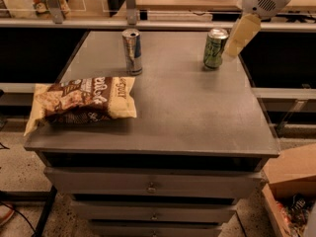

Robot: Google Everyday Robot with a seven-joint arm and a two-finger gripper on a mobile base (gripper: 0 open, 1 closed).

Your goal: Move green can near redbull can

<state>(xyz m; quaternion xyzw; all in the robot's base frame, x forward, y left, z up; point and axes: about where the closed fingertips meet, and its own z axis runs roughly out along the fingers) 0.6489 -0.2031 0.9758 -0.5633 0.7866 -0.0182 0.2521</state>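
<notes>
The green can [215, 49] stands upright near the far right corner of the grey table [192, 112]. The redbull can [132, 52] stands upright at the far middle-left of the table, well apart from the green can. My gripper [241, 35] hangs from the white arm at the upper right, just to the right of the green can and about level with its top. It holds nothing that I can see.
A brown and cream snack bag [81, 101] lies flat on the table's front left. Drawers sit under the tabletop. An open cardboard box [291, 181] is on the floor at the lower right. A shelf rail runs behind the table.
</notes>
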